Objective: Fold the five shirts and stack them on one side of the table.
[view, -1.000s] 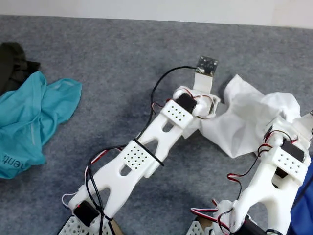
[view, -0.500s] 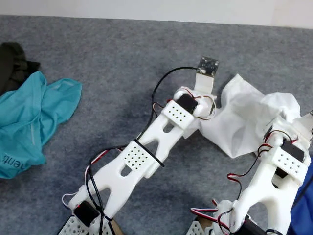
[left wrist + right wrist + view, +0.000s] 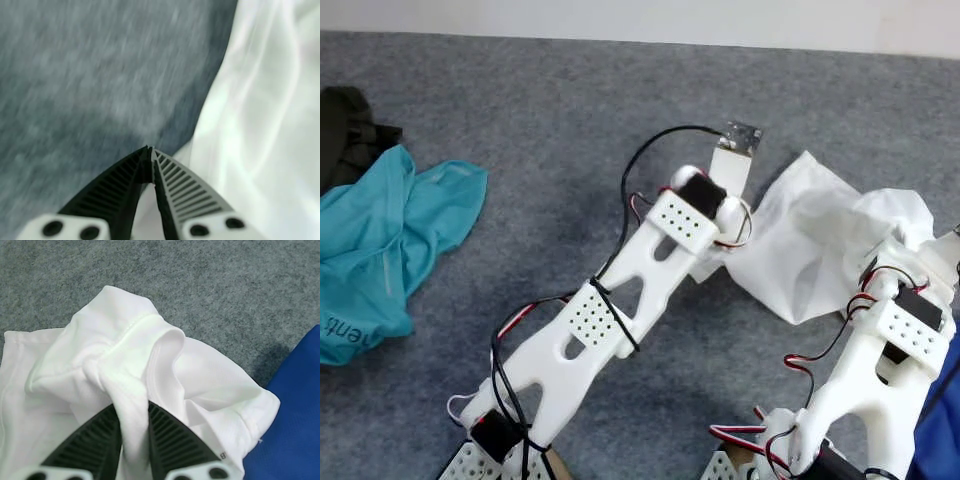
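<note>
Shirt (white, crumpled) pinched by right tool.

The table has a grey, carpet-like top. At its left edge lies a crumpled teal shirt, and a dark garment is bunched just beyond it, touching it. Well apart, on the right side, a white shirt lies rumpled with folds raised. A blue shirt lies at the near right corner, just beside the white one.
</note>
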Available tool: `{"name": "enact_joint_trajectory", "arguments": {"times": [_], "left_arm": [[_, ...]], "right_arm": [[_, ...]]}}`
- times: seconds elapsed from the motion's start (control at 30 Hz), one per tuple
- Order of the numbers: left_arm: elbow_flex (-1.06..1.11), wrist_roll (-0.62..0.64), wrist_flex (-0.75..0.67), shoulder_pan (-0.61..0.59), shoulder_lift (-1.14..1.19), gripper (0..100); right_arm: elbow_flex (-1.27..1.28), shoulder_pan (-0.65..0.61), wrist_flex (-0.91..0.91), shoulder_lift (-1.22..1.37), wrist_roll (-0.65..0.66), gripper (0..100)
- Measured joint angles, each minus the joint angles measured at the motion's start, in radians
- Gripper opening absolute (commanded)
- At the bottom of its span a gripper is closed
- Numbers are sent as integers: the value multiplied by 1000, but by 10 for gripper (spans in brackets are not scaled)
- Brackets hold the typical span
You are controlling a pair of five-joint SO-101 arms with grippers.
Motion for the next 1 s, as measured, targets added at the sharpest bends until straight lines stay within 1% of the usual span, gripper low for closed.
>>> {"name": "enact_joint_trajectory", "arguments": {"times": [0.13,0.23,0.47,0.57,0.67,0.77,0.9,1.0], "left_arm": [[0,0,44,-3,-61,6],[0,0,52,-41,-127,6],[0,0,58,-164,-287,6],[0,0,60,-216,-325,6],[0,0,61,-279,-356,6],[0,0,61,-328,-377,6],[0,0,61,-342,-379,6],[0,0,61,-338,-379,6]], "right_arm": [[0,-2,69,-6,0,5],[0,-32,147,-52,9,5],[0,-164,413,-302,144,5],[0,-186,549,-425,207,5],[-20,-209,698,-543,296,5],[-25,-250,895,-651,411,5],[-25,-284,1151,-776,600,5],[-12,-227,1200,-890,732,5]]}}
